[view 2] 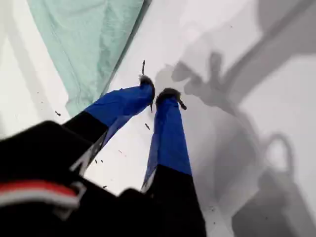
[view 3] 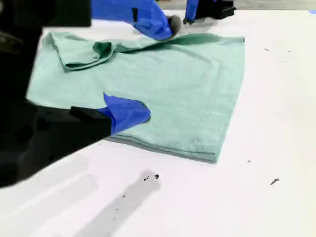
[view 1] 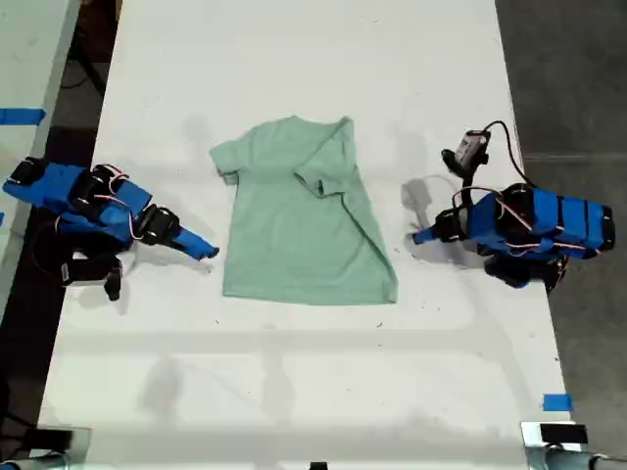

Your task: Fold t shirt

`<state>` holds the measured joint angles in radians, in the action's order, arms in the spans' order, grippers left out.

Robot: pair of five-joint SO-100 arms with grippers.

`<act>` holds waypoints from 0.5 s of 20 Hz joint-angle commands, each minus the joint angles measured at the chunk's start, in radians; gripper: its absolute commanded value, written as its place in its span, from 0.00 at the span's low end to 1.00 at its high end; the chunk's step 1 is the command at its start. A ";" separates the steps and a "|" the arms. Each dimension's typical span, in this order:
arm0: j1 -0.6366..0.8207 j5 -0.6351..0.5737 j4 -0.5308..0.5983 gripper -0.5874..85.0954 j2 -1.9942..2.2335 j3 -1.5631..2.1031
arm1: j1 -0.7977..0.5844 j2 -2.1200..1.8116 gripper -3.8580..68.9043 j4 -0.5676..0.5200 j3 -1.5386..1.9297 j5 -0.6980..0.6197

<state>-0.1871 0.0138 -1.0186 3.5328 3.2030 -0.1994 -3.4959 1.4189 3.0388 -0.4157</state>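
Note:
The pale mint-green t shirt (view 1: 294,225) lies flat mid-table, collar toward the far edge. Its sleeve and side on the exterior view's right are folded in over the body. My first gripper (view 1: 419,236) is on the arm at the exterior view's right. It rests on bare table just off the shirt's edge, fingertips nearly touching (view 2: 157,90), holding nothing, and the shirt (view 2: 89,39) lies just beyond it. My second gripper (view 1: 208,252), on the arm at the exterior view's left, hovers at the shirt's other side. Its jaws stand apart (view 3: 158,66) beside the cloth (view 3: 197,89), empty.
The white table (view 1: 313,372) carries small dark specks (view 3: 150,177). Blue tape marks (view 1: 556,401) sit near the front corner on the exterior view's right. A cable and small camera (view 1: 470,149) rise beside the first arm. Dark floor borders the table on the exterior view's right.

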 commanded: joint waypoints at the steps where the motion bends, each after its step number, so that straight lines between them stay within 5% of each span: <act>1: 0.347 0.098 -0.008 0.01 0.005 0.017 | 0.037 -0.005 0.10 -0.043 0.051 -0.032; 10: 0.339 0.114 -0.005 0.00 0.005 0.017 | 0.035 -0.005 0.10 -0.043 0.051 -0.032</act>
<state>0.1381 0.1028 -1.0247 3.5328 3.2030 -0.1703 -3.4959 1.4005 3.0419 -0.4341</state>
